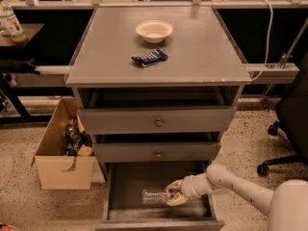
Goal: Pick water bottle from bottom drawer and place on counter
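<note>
The bottom drawer [115, 213] stands pulled open below two shallower grey drawers. Inside it the water bottle [155, 196] lies on its side, clear with a red-and-dark band at its right end. My gripper [173, 197] reaches into the drawer from the right on a white arm and sits at the bottle's right end, its fingers around the neck. The bottle is being lifted off the drawer floor. The counter [202, 52] is the flat grey cabinet top above.
On the counter sit a white bowl [154, 31] and a dark blue snack packet [149, 57]. A cardboard box [65, 153] of items stands left of the cabinet. A dark side table with an upright bottle [10, 23] is at far left, an office chair [288, 124] at right.
</note>
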{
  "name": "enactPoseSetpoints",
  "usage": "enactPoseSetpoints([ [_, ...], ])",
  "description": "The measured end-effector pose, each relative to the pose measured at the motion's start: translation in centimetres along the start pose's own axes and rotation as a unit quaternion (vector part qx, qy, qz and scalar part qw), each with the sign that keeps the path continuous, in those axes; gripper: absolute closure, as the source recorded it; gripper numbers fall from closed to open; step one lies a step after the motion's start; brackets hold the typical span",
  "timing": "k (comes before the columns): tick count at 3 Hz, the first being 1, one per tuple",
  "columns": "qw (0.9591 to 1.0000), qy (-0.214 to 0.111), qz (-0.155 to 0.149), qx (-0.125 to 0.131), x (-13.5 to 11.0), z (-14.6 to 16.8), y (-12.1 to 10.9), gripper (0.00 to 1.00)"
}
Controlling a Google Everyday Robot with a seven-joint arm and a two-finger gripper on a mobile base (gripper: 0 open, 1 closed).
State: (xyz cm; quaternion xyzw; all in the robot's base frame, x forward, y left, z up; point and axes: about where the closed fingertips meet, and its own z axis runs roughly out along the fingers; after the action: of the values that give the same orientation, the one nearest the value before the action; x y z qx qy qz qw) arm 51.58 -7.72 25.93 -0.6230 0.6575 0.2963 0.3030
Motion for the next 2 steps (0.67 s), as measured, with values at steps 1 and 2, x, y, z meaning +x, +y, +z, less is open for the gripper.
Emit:
enactPoseSetpoints([
  [1,0.9989,-0.017,-0.032,-0.030,-2.8,-2.9,1.2,1.00],
  [2,0.9956,-0.026,-0.072,-0.055,-6.3,-7.2,3.2,1.00],
])
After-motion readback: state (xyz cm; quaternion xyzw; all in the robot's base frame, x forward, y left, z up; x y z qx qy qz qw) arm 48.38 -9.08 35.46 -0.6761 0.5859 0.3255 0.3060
